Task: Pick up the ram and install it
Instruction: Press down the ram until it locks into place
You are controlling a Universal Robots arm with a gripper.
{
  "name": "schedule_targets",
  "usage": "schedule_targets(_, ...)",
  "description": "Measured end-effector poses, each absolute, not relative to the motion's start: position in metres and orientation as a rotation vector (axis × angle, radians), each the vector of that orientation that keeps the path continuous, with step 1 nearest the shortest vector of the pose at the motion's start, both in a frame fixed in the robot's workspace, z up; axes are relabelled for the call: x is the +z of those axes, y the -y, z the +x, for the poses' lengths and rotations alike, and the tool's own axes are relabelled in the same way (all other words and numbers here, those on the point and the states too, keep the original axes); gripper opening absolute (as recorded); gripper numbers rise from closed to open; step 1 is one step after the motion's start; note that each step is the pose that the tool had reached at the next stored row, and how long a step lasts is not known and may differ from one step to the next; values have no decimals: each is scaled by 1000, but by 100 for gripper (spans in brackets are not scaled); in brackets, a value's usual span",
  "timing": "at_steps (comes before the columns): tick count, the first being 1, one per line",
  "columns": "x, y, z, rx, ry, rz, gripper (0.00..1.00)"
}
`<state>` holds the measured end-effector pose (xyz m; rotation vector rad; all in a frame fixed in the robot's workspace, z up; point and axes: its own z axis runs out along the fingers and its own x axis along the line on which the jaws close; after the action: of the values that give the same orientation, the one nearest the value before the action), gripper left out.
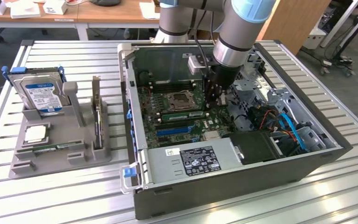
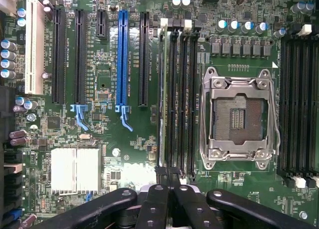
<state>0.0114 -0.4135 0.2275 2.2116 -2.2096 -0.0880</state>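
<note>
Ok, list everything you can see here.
table: one, grey, under everything
case: one, grey, open, on table
motherboard: one, green, in case
socket: one, silver, on motherboard
ram: two, green, one in slot beside socket, one in holder
power supply: one, grey, in case
holder: one, grey, beside case
hard drive: one, silver, upright in holder
card: one, dark, upright in holder
gripper: one, black, shut, at ram slots
arm: one, grey and blue, over case
</note>
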Motion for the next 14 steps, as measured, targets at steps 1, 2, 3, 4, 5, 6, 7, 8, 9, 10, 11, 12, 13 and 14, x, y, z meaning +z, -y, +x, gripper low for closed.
schedule_targets(1,227,414,11,-88,2210,2212,10)
schedule_targets(2,227,414,11,-88,2210,2212,10)
schedule_targets(3,227,413,11,-88,2210,2212,10)
schedule_targets(4,227,413,11,-88,2210,2212,10)
schedule_targets(5,227,413,11,-88,2210,2212,10)
schedule_targets(6,227,413,11,-89,2210,2212,10)
schedule_targets(7,226,413,11,-88,2210,2212,10)
schedule_targets(8,226,413,11,-88,2210,2212,10)
schedule_targets(9,226,413,11,-88,2210,2212,10)
schedule_targets(10,226,413,11,-88,2210,2212,10)
schedule_targets(11,226,413,11,-88,2210,2212,10)
schedule_targets(12,225,413,11,-88,2210,2212,10)
schedule_targets(13,225,413,11,-88,2210,2212,10)
schedule_targets(14,225,413,11,-88,2210,2212,10)
